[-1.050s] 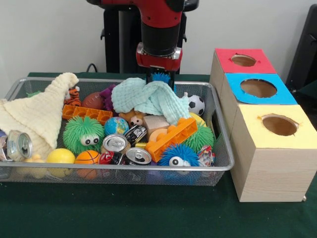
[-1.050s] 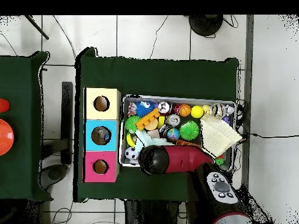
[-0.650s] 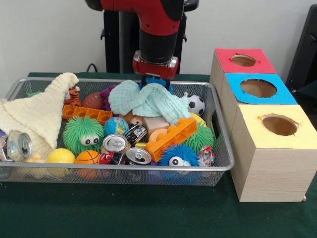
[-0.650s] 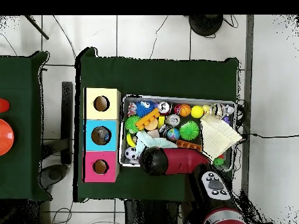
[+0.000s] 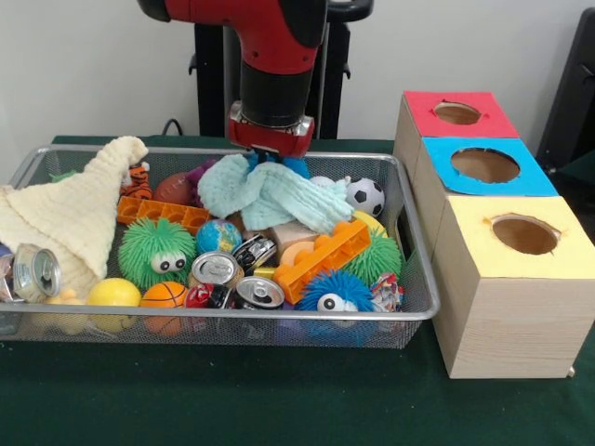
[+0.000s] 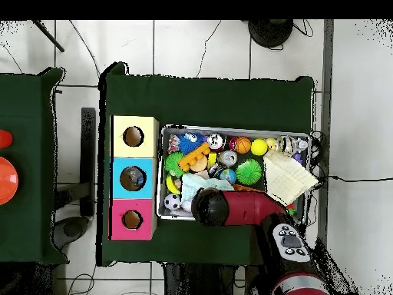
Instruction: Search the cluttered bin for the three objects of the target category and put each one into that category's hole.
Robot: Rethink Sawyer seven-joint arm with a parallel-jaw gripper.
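Note:
A wire mesh bin [image 5: 232, 317] holds a jumble of toys, balls, cans and cloths. My gripper [image 5: 270, 160] hangs over the bin's back middle, shut on a blue fuzzy ball behind the mint green cloth [image 5: 279, 195], which trails to the right over the toys. The ball's blue spikes [image 5: 296, 166] show just above the cloth. From overhead the red arm [image 6: 238, 209] covers the gripper, and the mint cloth [image 6: 209, 184] shows beside it. Beside the bin stand three wooden boxes with holes on top: red [image 5: 458, 113], blue [image 5: 485, 165] and yellow [image 5: 525, 234].
A pale yellow cloth [image 5: 74, 209] covers the bin's left end. Around the mint cloth lie a soccer ball [image 5: 366, 196], an orange brick [image 5: 321, 258], a green fuzzy ball [image 5: 156, 249], a blue fuzzy ball [image 5: 332, 291], a globe ball [image 5: 218, 236] and cans [image 5: 216, 268].
In the front view my gripper has moved left and slightly nearer, dragging the mint cloth with it. The cloth has drawn away from the soccer ball.

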